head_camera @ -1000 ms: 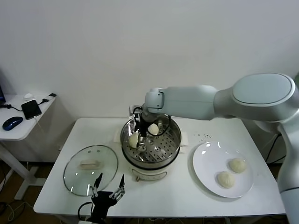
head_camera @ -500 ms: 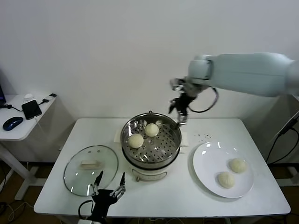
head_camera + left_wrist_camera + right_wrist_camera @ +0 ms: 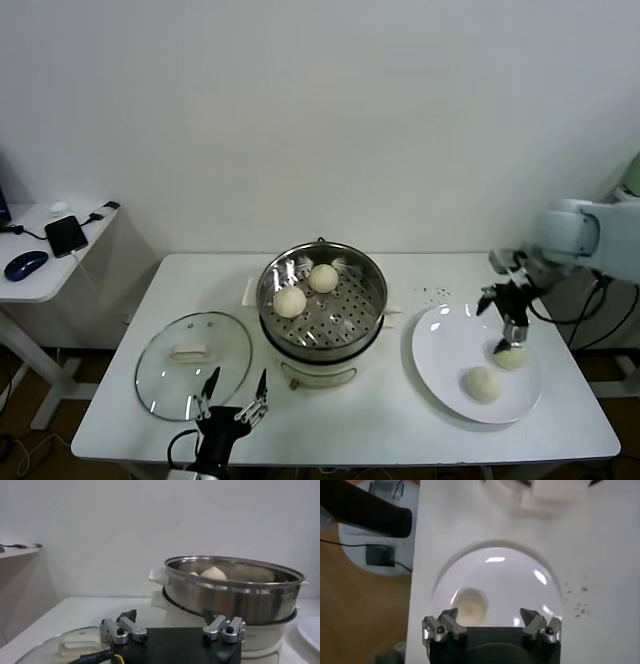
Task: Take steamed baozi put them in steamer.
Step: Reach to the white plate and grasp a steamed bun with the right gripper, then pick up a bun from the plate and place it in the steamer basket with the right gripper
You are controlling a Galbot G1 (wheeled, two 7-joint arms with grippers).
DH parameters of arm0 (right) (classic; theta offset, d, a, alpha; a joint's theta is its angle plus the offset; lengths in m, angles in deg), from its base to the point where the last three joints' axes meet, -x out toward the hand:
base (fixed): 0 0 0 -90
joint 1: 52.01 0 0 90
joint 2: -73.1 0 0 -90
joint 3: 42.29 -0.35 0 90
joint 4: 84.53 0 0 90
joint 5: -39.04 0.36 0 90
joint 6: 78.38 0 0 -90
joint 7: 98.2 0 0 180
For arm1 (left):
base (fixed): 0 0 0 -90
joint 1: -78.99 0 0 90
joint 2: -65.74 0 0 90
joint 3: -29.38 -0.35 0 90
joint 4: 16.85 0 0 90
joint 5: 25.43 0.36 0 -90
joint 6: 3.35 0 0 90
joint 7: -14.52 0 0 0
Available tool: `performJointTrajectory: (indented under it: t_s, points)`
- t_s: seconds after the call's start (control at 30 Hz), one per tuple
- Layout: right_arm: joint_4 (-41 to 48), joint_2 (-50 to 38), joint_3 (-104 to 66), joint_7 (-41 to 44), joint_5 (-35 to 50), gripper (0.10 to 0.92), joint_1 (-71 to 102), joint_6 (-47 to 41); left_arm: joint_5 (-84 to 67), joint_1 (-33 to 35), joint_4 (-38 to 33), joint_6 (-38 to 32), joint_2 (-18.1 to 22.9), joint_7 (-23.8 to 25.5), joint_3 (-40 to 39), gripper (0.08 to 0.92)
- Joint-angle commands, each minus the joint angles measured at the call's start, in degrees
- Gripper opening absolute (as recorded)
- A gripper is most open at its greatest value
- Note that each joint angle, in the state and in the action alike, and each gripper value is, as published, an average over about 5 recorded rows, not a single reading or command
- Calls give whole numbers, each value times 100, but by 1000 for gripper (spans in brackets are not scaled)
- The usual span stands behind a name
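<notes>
Steel steamer (image 3: 323,300) holds two baozi (image 3: 305,289); two more wait on the plate (image 3: 440,352). Right gripper (image 3: 512,327) hovers wide open above one, apparently for grasping. Left gripper (image 3: 232,404) idles open by the lid (image 3: 193,349).

Glass lid (image 3: 193,363) and white plate (image 3: 440,350) on white table (image 3: 380,415); phone (image 3: 67,233) on side table (image 3: 40,278).

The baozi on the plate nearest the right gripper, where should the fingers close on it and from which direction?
Probably from straight above, with the fingers closing across the widest part of the baozi. It is a smooth dome lying flat on the white plate, with no edge to catch. The right gripper already hovers open over it, and the second baozi lies apart, leaving room for the fingers.
</notes>
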Motion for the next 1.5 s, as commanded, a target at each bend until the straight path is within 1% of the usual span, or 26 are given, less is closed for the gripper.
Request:
performJointTrajectory:
  t_s: [0.03, 0.3, 0.83, 0.93, 1.03, 1.2, 1.37, 1.5]
  points:
    - [-50, -804, -1087, -651, -864, 823, 1789, -326, 3, 30, 29, -17, 11, -12, 19, 823]
    - [311, -641, -2064, -966, -924, 823, 2830, -538, 0, 66, 33, -11, 10, -22, 26, 823]
    - [458, -432, -2261, -984, -985, 821, 3054, -636, -12, 95, 40, 0, -25, -21, 12, 823]
    - [458, -416, -2269, -995, -1001, 798, 3040, -633, -14, 99, 33, 5, -26, -22, 4, 823]
    - [448, -396, -2276, -960, -1020, 755, 3010, -626, -15, 102, 27, 7, -24, -23, -1, 823]
    - [362, -397, -2058, -743, -1039, 680, 2712, -568, -14, 128, 9, 6, -16, -21, -21, 823]
    - [290, -313, -1652, -401, -900, 667, 1886, -394, -7, 140, -19, 16, 0, -18, -38, 823]
    - [454, 140, -1183, 191, -745, 668, 615, 28, -1, 131, -46, 40, 8, -14, -66, 823]
